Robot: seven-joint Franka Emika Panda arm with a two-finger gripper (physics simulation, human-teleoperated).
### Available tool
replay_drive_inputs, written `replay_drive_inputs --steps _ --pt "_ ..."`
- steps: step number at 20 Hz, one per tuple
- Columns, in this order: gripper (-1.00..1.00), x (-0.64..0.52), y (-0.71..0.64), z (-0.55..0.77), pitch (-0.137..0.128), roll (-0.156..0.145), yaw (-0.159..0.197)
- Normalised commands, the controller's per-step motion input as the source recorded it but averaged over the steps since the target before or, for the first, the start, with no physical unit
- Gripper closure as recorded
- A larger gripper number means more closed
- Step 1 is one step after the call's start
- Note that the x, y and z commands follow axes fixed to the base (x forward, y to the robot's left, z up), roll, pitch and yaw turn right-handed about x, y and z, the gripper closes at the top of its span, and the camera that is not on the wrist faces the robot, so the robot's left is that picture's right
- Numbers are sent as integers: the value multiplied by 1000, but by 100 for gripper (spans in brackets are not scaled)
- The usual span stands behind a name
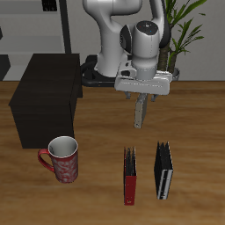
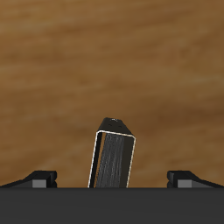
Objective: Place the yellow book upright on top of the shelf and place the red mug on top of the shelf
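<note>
A wooden table (image 1: 198, 123) stretches under me, with a pale wall and a potted plant (image 1: 186, 22) behind. My gripper (image 1: 141, 104) hangs above the middle of the table, and the yellow book (image 1: 141, 112) stands below it, a thin slab not yet gripped, my jaws still open. In the wrist view the book (image 2: 114, 159) leans a little off my axis, so I judge it slightly skewed to my open jaws.

The shelf (image 1: 46, 95) stands at one side edge of the table. The red mug (image 1: 62, 159) sits just before it, toward the front edge, untouched. A red book (image 1: 130, 176) and a black striped book (image 1: 163, 170) stand upright near the front edge.

My worry: the book could swing or slip while I carry it, land tilted on the shelf top and topple. Coming in low, its hanging end could strike the shelf's edge.
</note>
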Motion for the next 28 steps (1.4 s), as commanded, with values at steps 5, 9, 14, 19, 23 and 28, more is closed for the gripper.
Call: replay_drive_inputs --steps 5,9,14,19,23,28 --pt "-100 31 8 -306 46 6 9" --pt "100 25 4 -125 23 21 6" --pt "100 6 -51 44 11 9 -15" --pt "100 20 -147 273 7 17 -30" --pt "100 42 -221 365 5 19 -13" --pt "100 20 -424 602 -60 -22 16"
